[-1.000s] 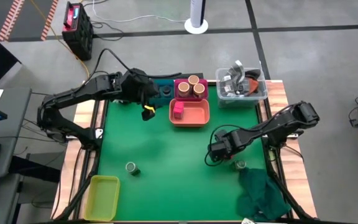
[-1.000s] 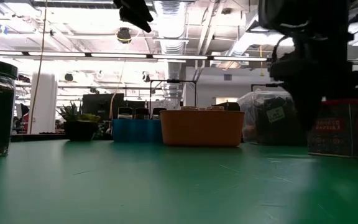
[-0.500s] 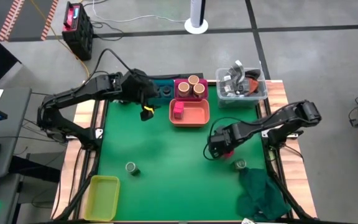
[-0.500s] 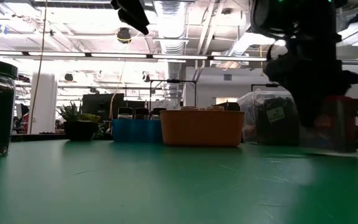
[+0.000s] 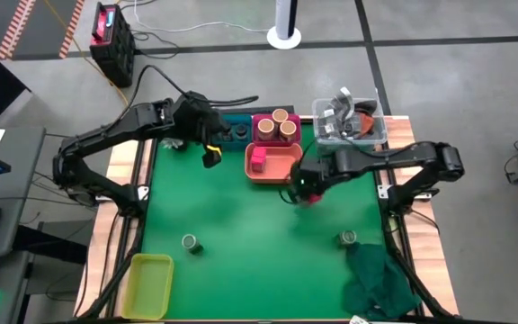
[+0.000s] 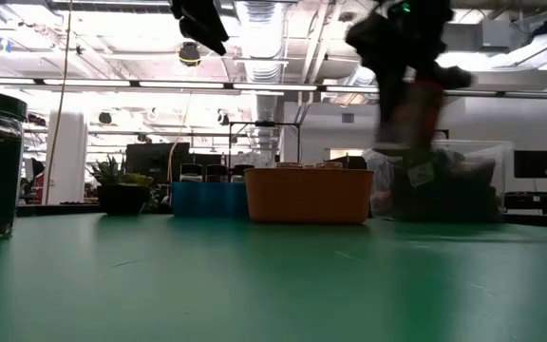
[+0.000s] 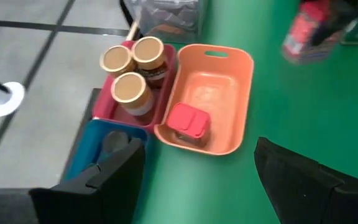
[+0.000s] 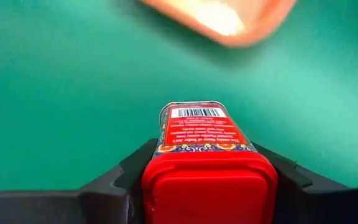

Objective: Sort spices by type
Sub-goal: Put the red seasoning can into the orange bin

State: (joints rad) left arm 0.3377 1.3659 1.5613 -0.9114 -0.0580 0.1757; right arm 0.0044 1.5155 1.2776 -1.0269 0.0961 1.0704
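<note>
Your right gripper (image 8: 209, 186) is clamped on a red spice box (image 8: 207, 163), with the orange tray (image 5: 274, 165) just ahead.

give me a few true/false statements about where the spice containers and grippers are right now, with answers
1. The right gripper holds a red-lidded square box. True.
2. The orange tray is empty. False: one pink square box lies in it.
3. Three tan-topped round jars stand in the dark pink tray. True.
4. The yellow tray holds both green-topped jars. False: it holds nothing; one green-topped jar stands on the green mat beside it, the other near the green cloth.
5. The left gripper carries a jar. False: its fingers are apart with nothing between them, above the trays.
</note>
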